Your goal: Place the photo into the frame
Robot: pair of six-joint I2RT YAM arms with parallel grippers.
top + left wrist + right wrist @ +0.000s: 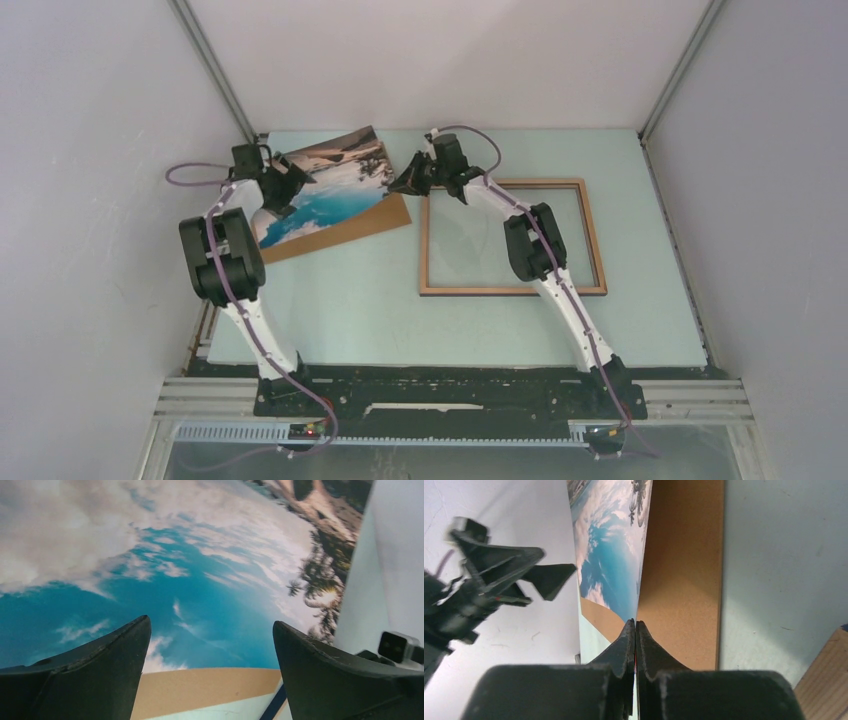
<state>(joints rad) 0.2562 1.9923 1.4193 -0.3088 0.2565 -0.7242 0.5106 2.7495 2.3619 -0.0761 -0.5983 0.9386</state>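
I have the right gripper [635, 628] closed tight, its two black fingers pinching the near right corner of the rectangular landscape print of turquoise water, white snow and dark trees [335, 180]. The print is lifted off its support and tilted, picture side towards the left arm, over the far left part of the pale green counter [400, 330]. Under it, flat on the counter, lies the plain brown rectangular backing board [352, 231], its near long edge showing past the print. The left gripper [210, 625] is spread as wide as it goes at the print's left end, facing the blue water and gripping nothing; I cannot tell whether a fingertip touches the paper. The large thin-edged rectangular light-brown wooden picture frame with its clear pane [512, 291] lies flat to the right of centre, nearer the far edge, apart from the board, with the right arm reaching across it
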